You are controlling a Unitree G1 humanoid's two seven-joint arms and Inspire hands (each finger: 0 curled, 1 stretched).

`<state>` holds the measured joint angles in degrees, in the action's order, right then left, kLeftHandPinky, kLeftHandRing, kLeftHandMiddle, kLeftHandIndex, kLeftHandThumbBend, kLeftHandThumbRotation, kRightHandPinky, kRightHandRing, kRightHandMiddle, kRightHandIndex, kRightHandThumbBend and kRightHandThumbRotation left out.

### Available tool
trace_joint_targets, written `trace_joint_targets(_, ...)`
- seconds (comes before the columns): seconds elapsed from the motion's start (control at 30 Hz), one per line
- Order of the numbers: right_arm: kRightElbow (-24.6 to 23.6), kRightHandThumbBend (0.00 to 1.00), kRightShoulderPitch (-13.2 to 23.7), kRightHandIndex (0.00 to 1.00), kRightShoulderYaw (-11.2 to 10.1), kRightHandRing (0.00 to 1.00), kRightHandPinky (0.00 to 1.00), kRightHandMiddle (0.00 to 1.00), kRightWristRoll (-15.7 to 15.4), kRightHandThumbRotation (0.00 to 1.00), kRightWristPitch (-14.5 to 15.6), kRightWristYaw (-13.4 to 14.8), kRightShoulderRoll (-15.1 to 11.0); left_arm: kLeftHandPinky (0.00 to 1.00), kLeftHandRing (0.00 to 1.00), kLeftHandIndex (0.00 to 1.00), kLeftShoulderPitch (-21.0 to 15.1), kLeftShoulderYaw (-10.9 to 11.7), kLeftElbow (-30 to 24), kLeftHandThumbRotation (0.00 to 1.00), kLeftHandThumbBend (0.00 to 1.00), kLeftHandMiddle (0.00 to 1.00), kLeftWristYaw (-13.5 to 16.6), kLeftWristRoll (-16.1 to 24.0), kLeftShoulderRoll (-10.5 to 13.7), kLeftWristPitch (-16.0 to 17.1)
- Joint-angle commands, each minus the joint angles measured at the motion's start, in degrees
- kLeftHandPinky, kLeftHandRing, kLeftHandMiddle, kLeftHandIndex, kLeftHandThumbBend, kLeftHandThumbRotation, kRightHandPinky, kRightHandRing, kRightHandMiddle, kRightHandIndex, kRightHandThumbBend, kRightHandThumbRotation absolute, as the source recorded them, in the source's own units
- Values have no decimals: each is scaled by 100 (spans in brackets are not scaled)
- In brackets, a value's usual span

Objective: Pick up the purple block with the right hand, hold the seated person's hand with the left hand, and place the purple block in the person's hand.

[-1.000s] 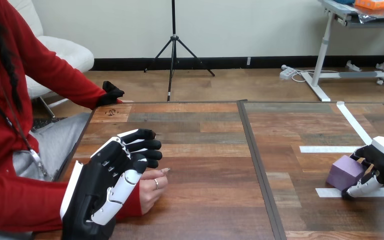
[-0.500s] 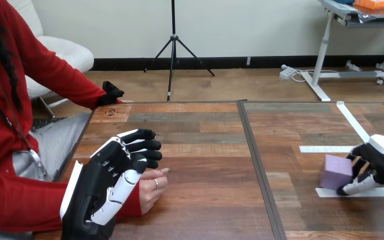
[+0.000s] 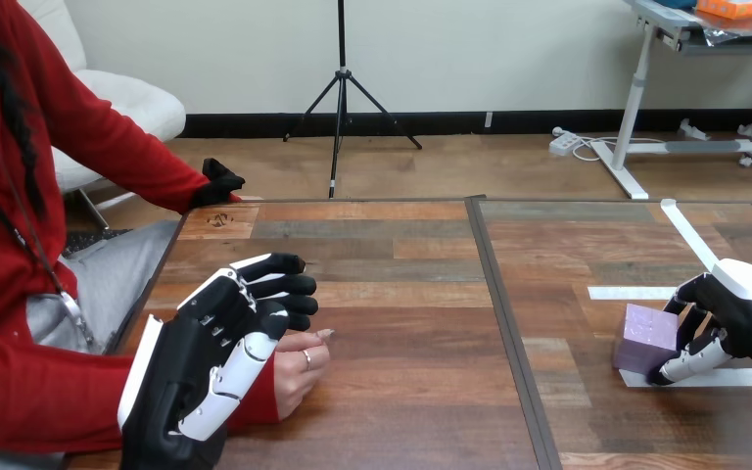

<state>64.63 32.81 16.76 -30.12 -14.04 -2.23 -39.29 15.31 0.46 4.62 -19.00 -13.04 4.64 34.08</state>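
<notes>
Right hand (image 3: 744, 305) touches the purple block (image 3: 644, 338) low at the table's (image 3: 401, 294) right side. The person's hand (image 3: 299, 374) rests far to the left, just beside the loosely spread, empty left hand (image 3: 201, 362).

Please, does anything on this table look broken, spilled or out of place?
Nothing stands out. The purple block looks whole beside the right hand; the left hand is by the person's hand on the table.

Wooden table (image 3: 401, 294): white tape strips (image 3: 636, 292) right, person's hand (image 3: 299, 370) left.
</notes>
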Motion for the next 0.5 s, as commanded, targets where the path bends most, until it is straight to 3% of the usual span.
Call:
trace_joint_targets(0.0,-38,61,393,50,-92,43,36,48,78,0,-48,159,63,59,62,67,-221,10,-264,59,59,65,5,2,3,21)
trace_joint_targets(0.47,-55,64,410,49,-127,45,39,49,154,0,49,143,91,59,62,66,-268,5,-246,58,60,65,-33,-52,15,-21)
